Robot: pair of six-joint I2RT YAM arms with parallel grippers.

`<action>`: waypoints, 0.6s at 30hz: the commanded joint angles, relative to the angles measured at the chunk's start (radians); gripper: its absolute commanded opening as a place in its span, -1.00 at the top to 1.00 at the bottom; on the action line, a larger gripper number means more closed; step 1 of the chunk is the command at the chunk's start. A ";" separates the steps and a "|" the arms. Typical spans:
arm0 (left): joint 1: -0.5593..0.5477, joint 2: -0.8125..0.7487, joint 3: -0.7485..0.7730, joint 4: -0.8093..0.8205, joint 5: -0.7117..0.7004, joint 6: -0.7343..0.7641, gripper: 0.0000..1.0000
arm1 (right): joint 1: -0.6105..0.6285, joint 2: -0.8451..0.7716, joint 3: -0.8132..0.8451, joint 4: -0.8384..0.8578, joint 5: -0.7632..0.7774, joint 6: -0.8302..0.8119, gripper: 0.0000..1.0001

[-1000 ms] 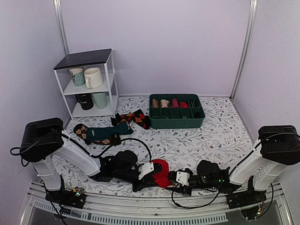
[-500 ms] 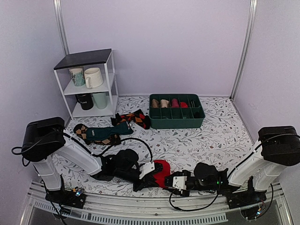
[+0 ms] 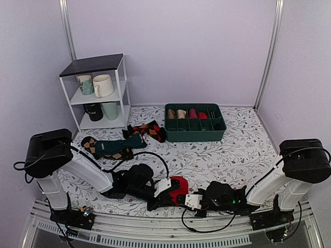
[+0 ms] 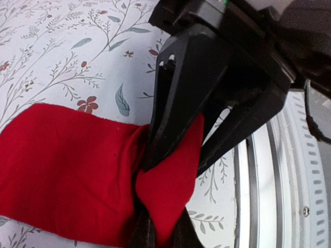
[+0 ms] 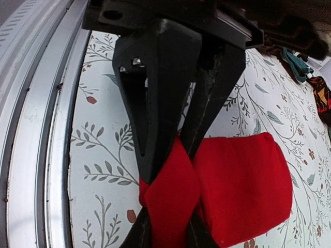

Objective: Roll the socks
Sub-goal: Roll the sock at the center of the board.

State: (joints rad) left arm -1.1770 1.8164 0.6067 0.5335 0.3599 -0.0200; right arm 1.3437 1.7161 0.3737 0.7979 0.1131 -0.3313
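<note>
**Loc.:** red socks (image 3: 179, 186) lie on bench (image 3: 238, 155) at near edge, centre, between the two arms. Well apart from teal sock (image 3: 118, 146), argyle socks (image 3: 149, 130) and green tray (image 3: 195, 137) further back.

**Left gripper** (image 3: 163, 193): low over bench at socks' left side. Per wrist view, fingers narrow, clamped on a fold of red fabric at the end nearest the rail.

**Right gripper** (image 3: 193, 200): low, at socks' right side, facing left gripper. Fingers narrow too, pinching the same end. The two sets of fingers meet at the pinch, just beside each other.

**Fabric:** bunched and twisted at the pinch. Rest of body flat, unrolled, in both wrist views.

**Step (est.):** start of roll. End is gripped, first turn not yet formed. Progress early.

**Next move (est.):** calls for turning the gripped end over the flat body, w/ both arms coordinated so fingers don't clash. Grip must keep all layers. Whether both socks are caught: cannot tell.
</note>
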 commanded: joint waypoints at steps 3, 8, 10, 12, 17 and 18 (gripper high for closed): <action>0.003 0.061 -0.027 -0.202 -0.031 -0.007 1.00 | 0.003 0.017 0.012 -0.100 0.010 0.096 0.74; -0.011 -0.070 -0.091 -0.104 -0.226 0.006 0.10 | -0.016 0.051 0.006 -0.103 -0.083 0.220 0.76; -0.041 -0.162 -0.129 -0.044 -0.319 0.060 0.08 | -0.032 0.071 0.006 -0.106 -0.147 0.283 0.76; -0.076 -0.236 -0.174 0.036 -0.392 0.131 0.09 | -0.053 0.082 0.004 -0.109 -0.219 0.322 0.76; -0.100 -0.334 -0.251 0.165 -0.357 0.288 0.03 | -0.116 0.079 -0.009 -0.114 -0.411 0.467 0.76; -0.100 -0.335 -0.252 0.166 -0.344 0.302 0.03 | -0.130 0.086 -0.007 -0.116 -0.455 0.490 0.76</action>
State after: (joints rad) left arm -1.2663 1.5085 0.3771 0.6029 0.0418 0.1478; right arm 1.2480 1.7485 0.3923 0.8127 -0.1272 0.0132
